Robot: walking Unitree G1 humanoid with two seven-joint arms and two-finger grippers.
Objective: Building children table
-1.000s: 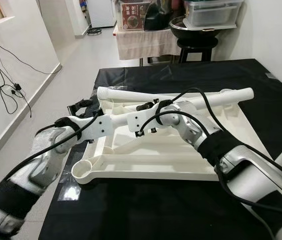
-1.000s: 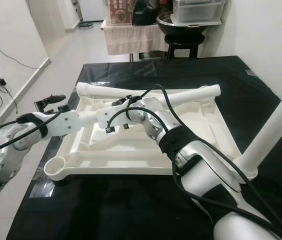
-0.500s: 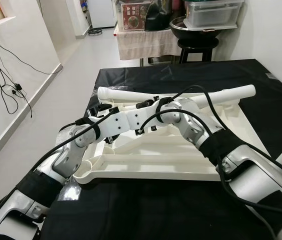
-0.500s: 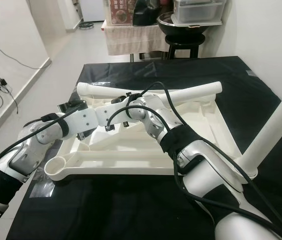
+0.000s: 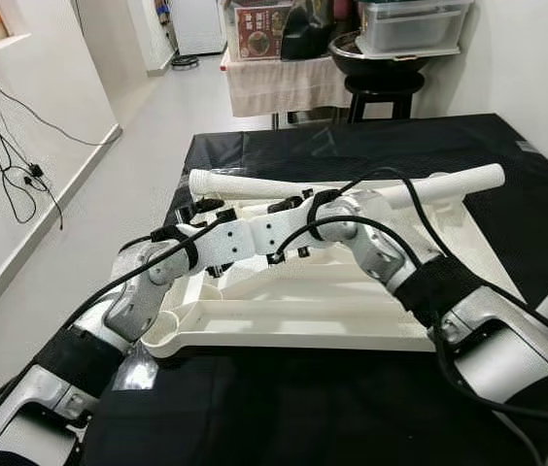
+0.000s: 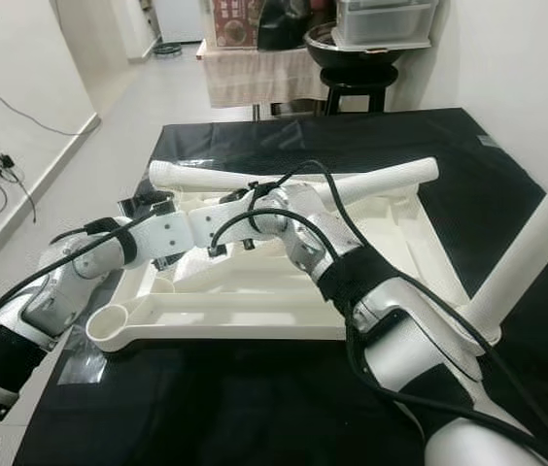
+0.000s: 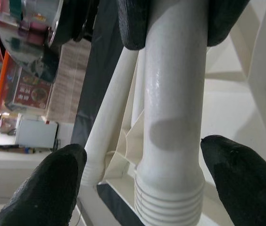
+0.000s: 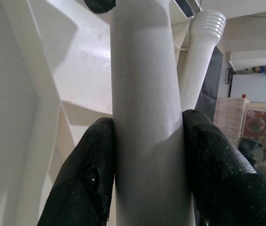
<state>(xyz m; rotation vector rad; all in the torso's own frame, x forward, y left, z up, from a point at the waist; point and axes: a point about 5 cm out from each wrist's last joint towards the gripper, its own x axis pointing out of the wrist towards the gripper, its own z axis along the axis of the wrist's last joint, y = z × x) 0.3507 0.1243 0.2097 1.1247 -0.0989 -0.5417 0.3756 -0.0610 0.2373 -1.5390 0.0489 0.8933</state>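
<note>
Seating this leg (image 6: 371, 183) well, by my reading, means keeping its axis in line with a corner socket (image 5: 165, 333) before pushing, since a tilted tube will likely bind in the round cup. The right hand (image 8: 147, 160) is clenched on the leg, a pad pressed flat against each side of the tube, so the grip looks firm enough to steer and twist. The left hand (image 7: 137, 183) is released: its fingers (image 7: 45, 188) stand apart on either side of the same tube, near the ribbed end and not touching it. It would do best to close near that ribbed end and share the load, so the long tube does not swing. The leg runs across the upturned top (image 5: 332, 316), which lies underside up on the black tabletop (image 5: 546, 194). A second leg (image 5: 245, 184) lies along the top's far edge, just beside the first. All these parts are smooth off-white plastic, slightly glossy. The legs are round tapered tubes with ringed ends. The top is a shallow moulded tray with stiffening ribs and open cylindrical cups at its corners. Hard, slick plastic may slip under rubber pads if turned too sharply.
</note>
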